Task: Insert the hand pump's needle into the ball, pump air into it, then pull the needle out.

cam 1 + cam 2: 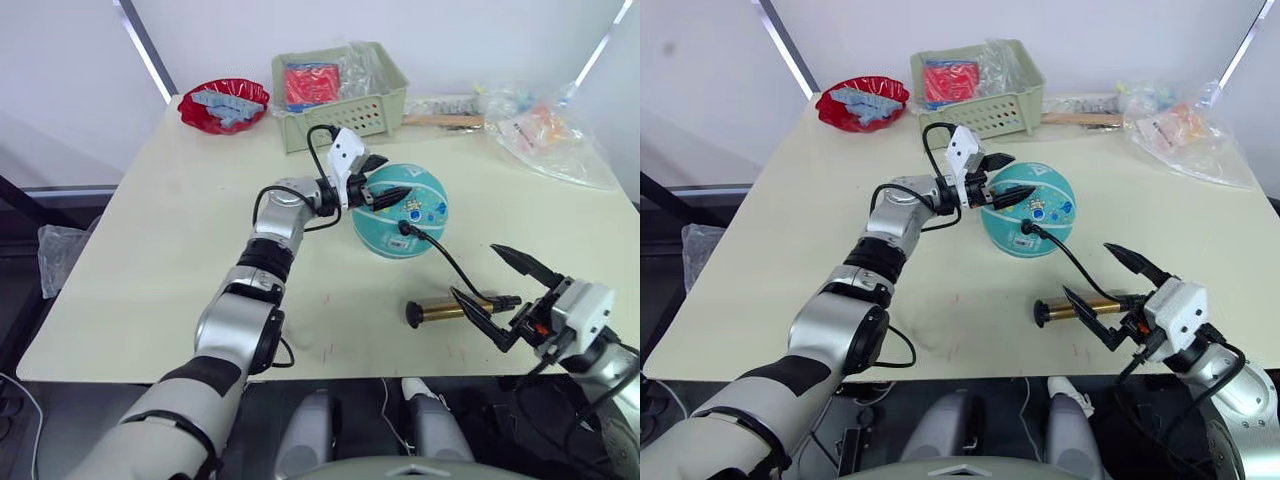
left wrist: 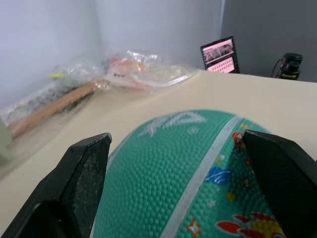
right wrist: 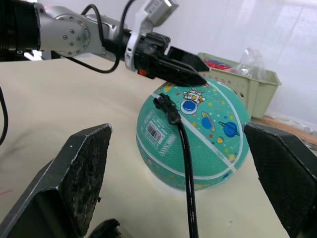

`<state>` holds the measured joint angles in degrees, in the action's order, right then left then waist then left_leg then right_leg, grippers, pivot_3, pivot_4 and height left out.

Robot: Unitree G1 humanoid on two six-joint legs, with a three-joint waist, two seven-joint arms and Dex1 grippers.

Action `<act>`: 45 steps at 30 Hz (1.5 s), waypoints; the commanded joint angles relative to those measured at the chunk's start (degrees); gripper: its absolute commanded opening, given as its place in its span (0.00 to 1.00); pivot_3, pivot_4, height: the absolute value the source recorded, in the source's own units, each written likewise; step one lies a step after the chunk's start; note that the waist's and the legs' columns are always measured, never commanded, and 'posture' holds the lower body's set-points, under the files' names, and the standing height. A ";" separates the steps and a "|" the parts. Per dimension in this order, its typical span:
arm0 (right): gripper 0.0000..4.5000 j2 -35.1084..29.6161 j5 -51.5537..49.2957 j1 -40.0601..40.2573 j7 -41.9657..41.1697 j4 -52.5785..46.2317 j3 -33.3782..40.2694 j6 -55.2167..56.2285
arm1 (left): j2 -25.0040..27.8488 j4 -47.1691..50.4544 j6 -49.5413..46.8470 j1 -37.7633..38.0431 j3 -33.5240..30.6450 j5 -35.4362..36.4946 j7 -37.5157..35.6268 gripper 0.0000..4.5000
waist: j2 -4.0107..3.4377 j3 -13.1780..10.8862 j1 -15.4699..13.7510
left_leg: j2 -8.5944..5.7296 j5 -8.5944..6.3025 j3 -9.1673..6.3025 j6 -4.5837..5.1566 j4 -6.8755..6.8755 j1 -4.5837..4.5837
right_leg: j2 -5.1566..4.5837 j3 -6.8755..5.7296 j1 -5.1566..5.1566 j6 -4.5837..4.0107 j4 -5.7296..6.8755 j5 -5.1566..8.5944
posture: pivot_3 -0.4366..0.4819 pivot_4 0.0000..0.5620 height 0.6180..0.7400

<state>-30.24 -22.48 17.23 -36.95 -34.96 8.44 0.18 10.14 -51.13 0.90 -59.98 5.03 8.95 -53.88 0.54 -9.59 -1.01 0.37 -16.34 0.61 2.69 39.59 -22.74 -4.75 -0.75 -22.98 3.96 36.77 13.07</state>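
The teal ball (image 1: 405,215) rests mid-table. My left gripper (image 1: 386,178) is open, one finger on each side of the ball's upper left, as the left wrist view shows around the ball (image 2: 183,173). The hand pump (image 1: 455,309) lies on the table near the front edge. Its black hose (image 1: 452,262) curves up to a black fitting (image 3: 166,106) seated against the ball (image 3: 208,139). The needle pin itself is hidden. My right gripper (image 1: 474,270) is open, held well above the table.
A green basket (image 1: 340,95) and a red bowl (image 1: 224,105) stand at the back of the table. Clear plastic bags (image 1: 550,130) and a wooden stick (image 1: 440,120) lie at the back right. The table's front edge (image 1: 330,378) is close in front of the pump.
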 commanded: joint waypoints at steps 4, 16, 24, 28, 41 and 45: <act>0.99 -4.50 7.84 -8.91 4.80 -4.13 -5.28 -13.12 | -2.83 -3.40 -0.46 3.11 2.29 -3.87 2.70 1.00 | 0.21 0.16 -0.40 | 0.01 0.00 -0.05 0.00 0.12 0.13 | 0.00 -0.04 0.18 -0.01 0.01 0.00 | 0.48 0.27 0.98; 0.99 -10.62 23.32 -30.44 3.90 3.32 -17.25 -25.56 | -4.05 -3.17 -0.76 3.64 2.24 -4.42 5.88 1.00 | 0.30 0.23 -0.94 | 0.00 -0.01 -0.26 0.01 0.47 0.03 | -0.02 -0.24 0.33 0.01 0.04 -0.04 | 0.48 0.27 0.98; 0.99 -9.64 29.76 -36.46 3.01 7.31 -22.67 -23.92 | -4.58 -2.34 -1.43 3.85 2.15 -4.38 8.20 1.00 | 0.30 0.23 -1.23 | -0.05 -0.01 -0.31 0.01 0.48 -0.03 | -0.04 -0.29 0.32 0.02 0.03 -0.04 | 0.48 0.27 0.98; 0.90 -8.74 31.85 -37.72 2.94 7.86 -24.03 -23.65 | -4.94 -1.54 -1.76 4.43 2.41 -4.47 8.56 1.00 | 0.30 0.23 -1.19 | -0.05 0.00 -0.34 0.01 0.50 -0.02 | -0.04 -0.31 0.33 0.02 0.06 -0.04 | 0.48 0.27 0.98; 0.01 -4.33 34.80 -38.46 2.30 5.98 -24.43 -28.45 | -5.62 0.09 -2.02 5.53 2.73 -5.42 9.94 1.00 | 0.30 0.24 -1.17 | -0.05 0.00 -0.41 0.01 0.51 -0.02 | -0.04 -0.38 0.36 0.02 0.06 -0.04 | 0.48 0.27 0.98; 0.01 -4.25 34.97 -38.50 1.49 4.82 -23.99 -28.88 | -5.97 0.20 -1.49 6.44 3.38 -6.92 12.79 1.00 | 0.30 0.24 -1.18 | -0.05 0.00 -0.44 0.00 0.51 -0.02 | -0.04 -0.40 0.37 0.02 0.06 -0.04 | 0.48 0.27 0.98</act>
<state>-34.57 12.68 -19.97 -34.98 -26.61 -16.41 -28.89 5.13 -48.17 1.25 -55.81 5.07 6.08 -42.81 0.84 -9.35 -2.19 0.32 -16.34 0.16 2.69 40.10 -22.77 -4.79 -1.17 -22.59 3.98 36.83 13.03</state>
